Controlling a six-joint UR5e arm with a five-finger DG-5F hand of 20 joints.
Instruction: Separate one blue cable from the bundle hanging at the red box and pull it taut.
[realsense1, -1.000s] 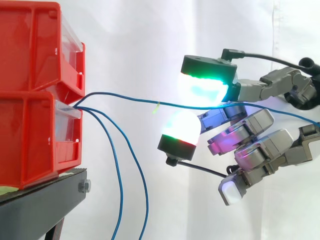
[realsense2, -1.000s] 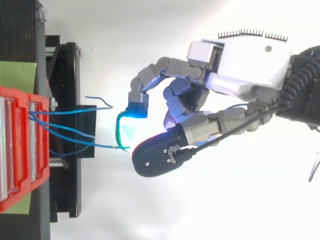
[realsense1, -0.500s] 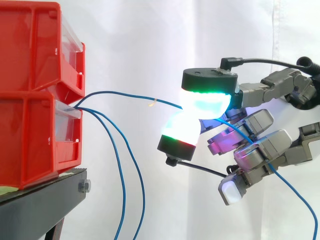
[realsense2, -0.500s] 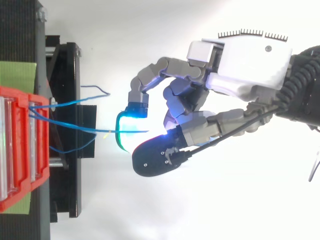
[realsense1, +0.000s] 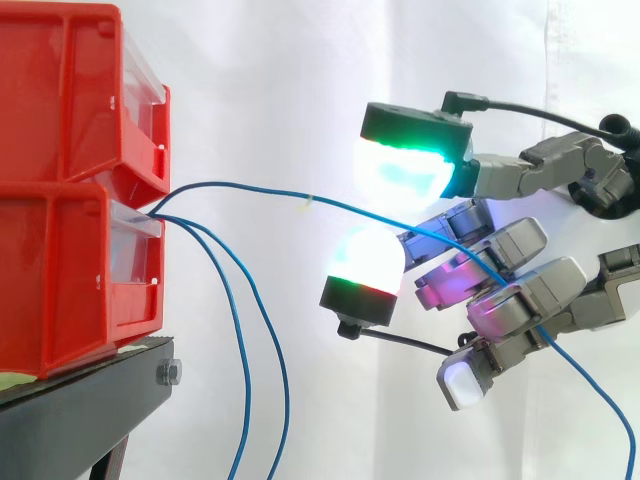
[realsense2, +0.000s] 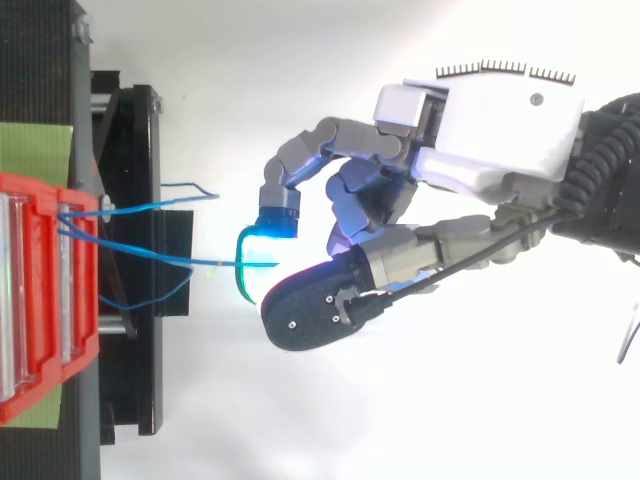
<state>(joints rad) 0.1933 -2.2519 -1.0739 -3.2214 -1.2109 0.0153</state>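
The robot hand (realsense1: 518, 298) is released: its upper pad (realsense1: 402, 170) and lower pad (realsense1: 364, 256) stand apart, pinching nothing. One blue cable (realsense1: 260, 191) leaves the red bins (realsense1: 70, 200) ahead of the fingertips and runs through the gap between the two pads. Whether it touches either pad cannot be told. It then crosses the lower fingers and drops away under the hand, towards the wrist, in a shallow curve rather than a straight line. The spare cables (realsense1: 237, 340) hang from the same bin mouth, ahead of and below the pads. The bins rest on a black stand (realsense1: 80, 420).
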